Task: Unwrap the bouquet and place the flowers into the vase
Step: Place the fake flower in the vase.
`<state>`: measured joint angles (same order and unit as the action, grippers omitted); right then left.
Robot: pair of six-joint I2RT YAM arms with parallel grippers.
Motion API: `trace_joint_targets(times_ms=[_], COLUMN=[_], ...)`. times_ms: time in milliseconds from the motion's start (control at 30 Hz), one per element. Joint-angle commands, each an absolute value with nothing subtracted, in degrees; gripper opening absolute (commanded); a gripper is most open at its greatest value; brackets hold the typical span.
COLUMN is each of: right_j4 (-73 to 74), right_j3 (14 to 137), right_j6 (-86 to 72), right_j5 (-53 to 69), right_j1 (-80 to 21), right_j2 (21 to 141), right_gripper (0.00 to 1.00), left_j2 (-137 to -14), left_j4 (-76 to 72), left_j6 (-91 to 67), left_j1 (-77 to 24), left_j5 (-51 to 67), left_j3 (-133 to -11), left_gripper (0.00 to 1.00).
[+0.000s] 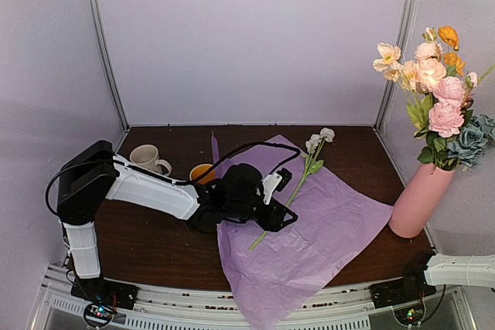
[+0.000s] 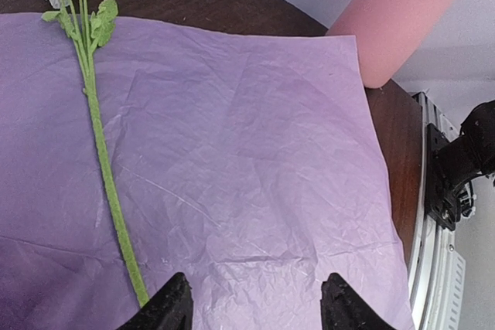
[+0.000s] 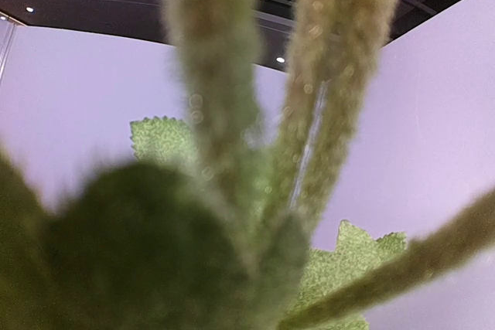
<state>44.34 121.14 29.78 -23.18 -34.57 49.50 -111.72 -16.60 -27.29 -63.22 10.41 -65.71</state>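
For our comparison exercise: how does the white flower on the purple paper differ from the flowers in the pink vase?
The white flower lies flat and alone on the purple paper; the flowers stand upright, bunched in the pink vase. The white flower's blooms are white; the flowers in the vase are peach, pink, orange and blue. Both have green stems and leaves.

Lab test booth: plain white panel walls (image 1: 247, 36), metal corner posts (image 1: 104, 44), slotted rail (image 1: 155, 299) along the table (image 1: 155, 245).
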Motion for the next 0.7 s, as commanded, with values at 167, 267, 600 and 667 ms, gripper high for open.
trace_joint_targets(times_ms=[167, 267, 600, 667], right_j4=[58.0, 58.2, 67.6, 68.3], right_j3=[128.1, 129.2, 138.0, 137.9], right_j6=[22.9, 22.9, 18.8, 19.0], right_j5=[-21.5, -22.4, -15.2, -15.2], right_j1=[-34.2, -34.2, -33.0, -33.0], right_j2=[52.8, 52.4, 54.7, 54.1], right_gripper=[0.0, 0.0, 0.0, 0.0], left_j2=[-114.2, -115.3, -118.2, -118.8], left_j4=[-18.6, -18.9, -17.3, -17.2], left_j6=[-28.3, -28.8, -28.7, -28.4], left_j1=[-63.5, -63.5, -63.6, -63.6], left_j5=[11.8, 12.5, 13.8, 13.8], left_j3=[-68.2, -69.2, -72.5, -73.2], left_gripper=[0.59, 0.59, 0.59, 0.58])
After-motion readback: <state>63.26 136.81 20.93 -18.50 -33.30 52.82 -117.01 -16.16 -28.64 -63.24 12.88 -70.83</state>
